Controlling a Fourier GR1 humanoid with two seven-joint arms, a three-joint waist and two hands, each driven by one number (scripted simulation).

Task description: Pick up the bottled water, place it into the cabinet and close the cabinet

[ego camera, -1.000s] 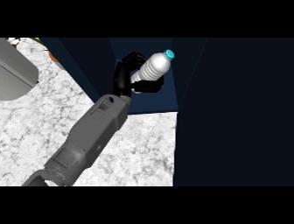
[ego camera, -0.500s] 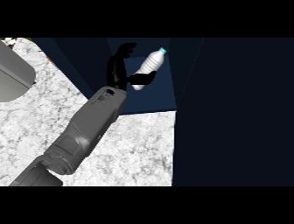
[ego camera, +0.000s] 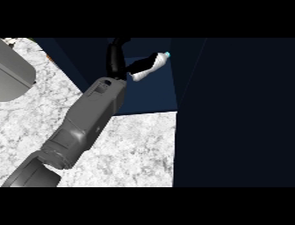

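The dark cabinet door (ego camera: 247, 110) fills the right side of the head view, top to bottom. Left of it lies the marble counter (ego camera: 131, 145), white w/ grey speckles. A grey rounded object (ego camera: 4, 70) sits at the upper left on the counter; cannot tell what it is. Btw. counter and door, the open cabinet (ego camera: 153, 94) shows a dark blue inside. One grey forearm (ego camera: 88, 118) goes from the lower left edge up into the cabinet. Its black hand (ego camera: 116, 61), which side I cannot tell, is open, its thumb lying across the bottle (ego camera: 149, 67) without gripping it. The bottle is inside the cabinet opening, tilted, blue cap (ego camera: 167, 54) pointing up-right, near the door edge.
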